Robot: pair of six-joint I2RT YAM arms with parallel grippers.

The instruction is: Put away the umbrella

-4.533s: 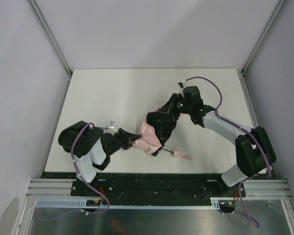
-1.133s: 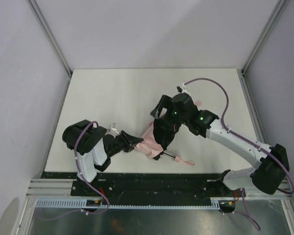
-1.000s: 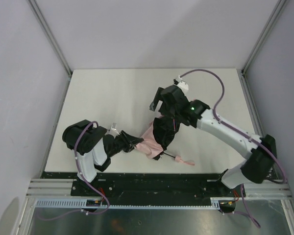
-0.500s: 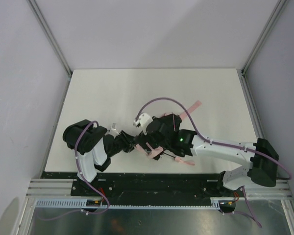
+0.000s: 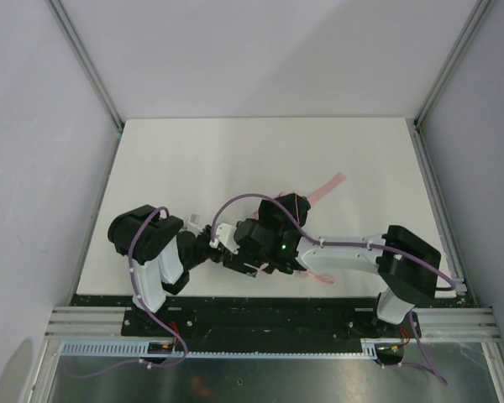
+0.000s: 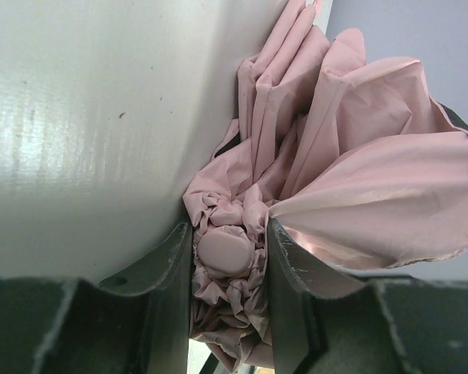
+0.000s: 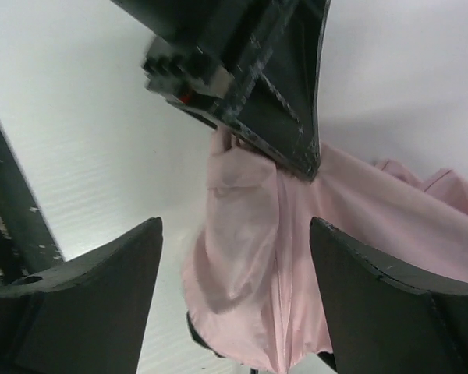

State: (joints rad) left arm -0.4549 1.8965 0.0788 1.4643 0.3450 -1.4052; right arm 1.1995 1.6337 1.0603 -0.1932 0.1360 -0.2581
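Observation:
The umbrella is a loose bundle of pale pink fabric lying on the white table. My left gripper is shut on its round pink end cap and the fabric bunched around it. In the top view the left gripper sits at the bundle's left end. My right gripper is open, its fingers standing either side of a pink fabric fold without touching it. The right wrist covers most of the umbrella from above. A pink strap pokes out behind the arm, and another pink end shows in front.
One finger of the left gripper crosses the top of the right wrist view, close to the right gripper. The right forearm lies low along the table's near edge. A black rail borders that edge. Grey walls enclose the table.
The right arm swung from the far side of the umbrella to its near left end and now sits over it beside the left gripper; its jaws opened wide. The left gripper kept its hold.

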